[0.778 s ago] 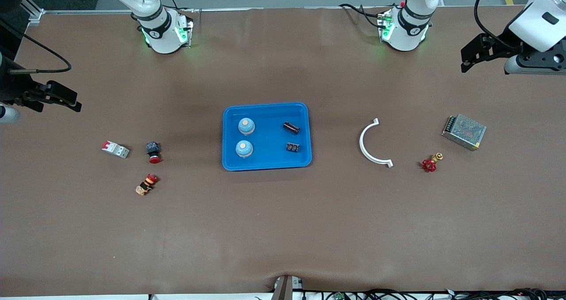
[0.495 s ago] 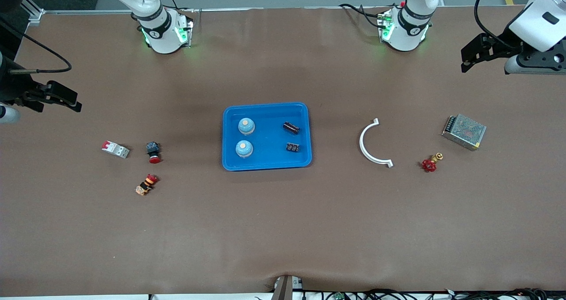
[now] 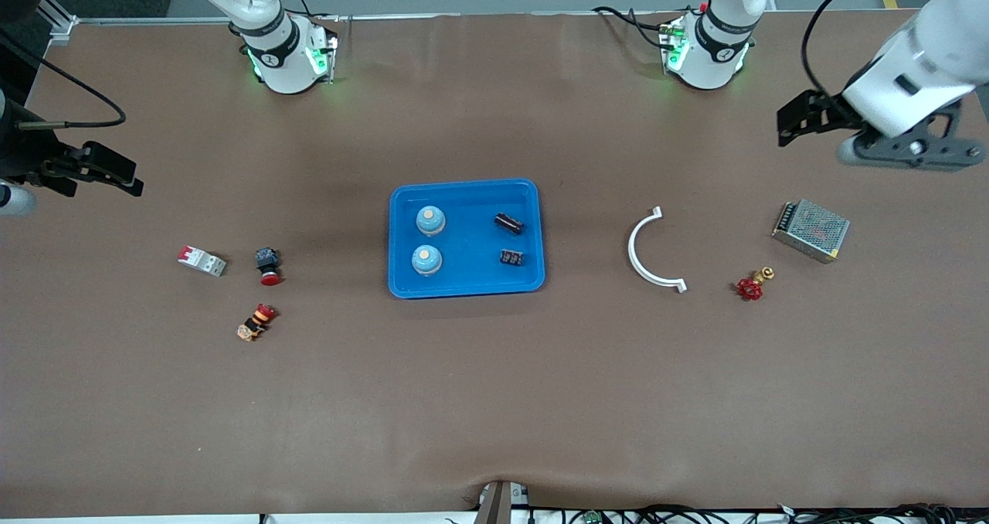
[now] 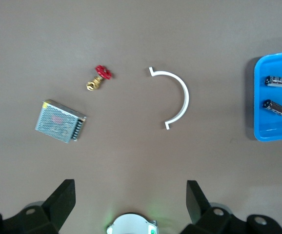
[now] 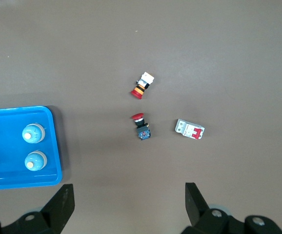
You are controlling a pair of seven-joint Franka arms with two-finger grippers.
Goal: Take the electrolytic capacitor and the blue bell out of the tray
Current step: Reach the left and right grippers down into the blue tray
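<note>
Moving toward the tray point(image 3: 465, 290), the left claw point(image 3: 796, 118) has shifted, released and empty; the right claw point(image 3: 124, 178) waits released. Both capacitors point(image 3: 508, 222) and bells point(image 3: 430, 219) lie in the tray.

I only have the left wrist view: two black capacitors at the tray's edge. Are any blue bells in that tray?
Observer: Yes, two blue bells stand in the tray, at its end toward the right arm.
Operator: Where is the right gripper?
Observer: The right gripper hangs open over the table at the right arm's end, waiting.
Operator: Anything near it?
Observer: A breaker and two red push buttons lie beside the tray, toward that end.
</note>
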